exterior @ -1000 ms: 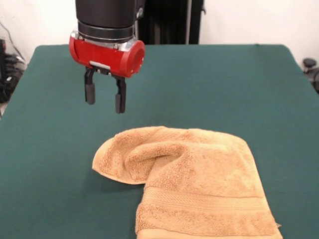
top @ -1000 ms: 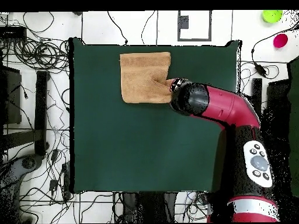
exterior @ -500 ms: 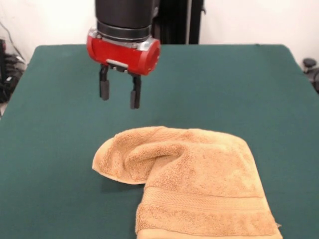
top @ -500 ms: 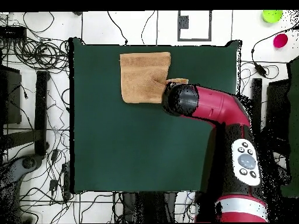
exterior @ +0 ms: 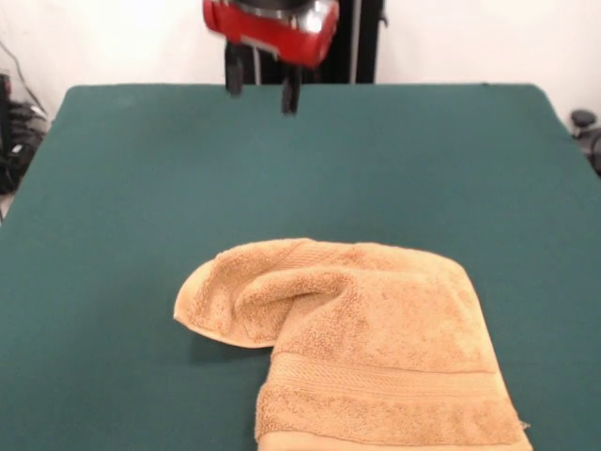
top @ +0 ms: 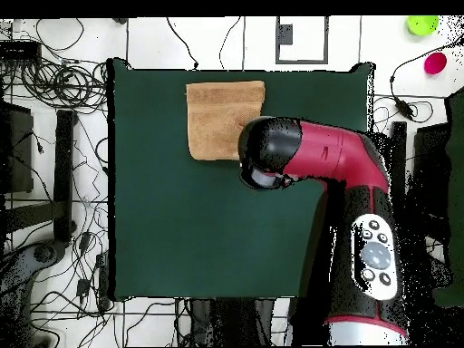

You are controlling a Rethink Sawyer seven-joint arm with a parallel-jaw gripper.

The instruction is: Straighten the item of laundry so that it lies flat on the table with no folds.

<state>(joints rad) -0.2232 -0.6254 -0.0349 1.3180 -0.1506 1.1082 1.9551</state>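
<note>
One towel point(exterior: 376, 352) lies at the near edge of the table point(exterior: 113, 188) in the front view, right of centre, its hem at that edge. Its far left corner is folded over into a rumpled lobe. Its long axis runs near-to-far. Bare green table extends to the left, right and far sides. High above the far part of the table, the gripper point(exterior: 263, 89) hangs with jaws spread, empty.
</note>
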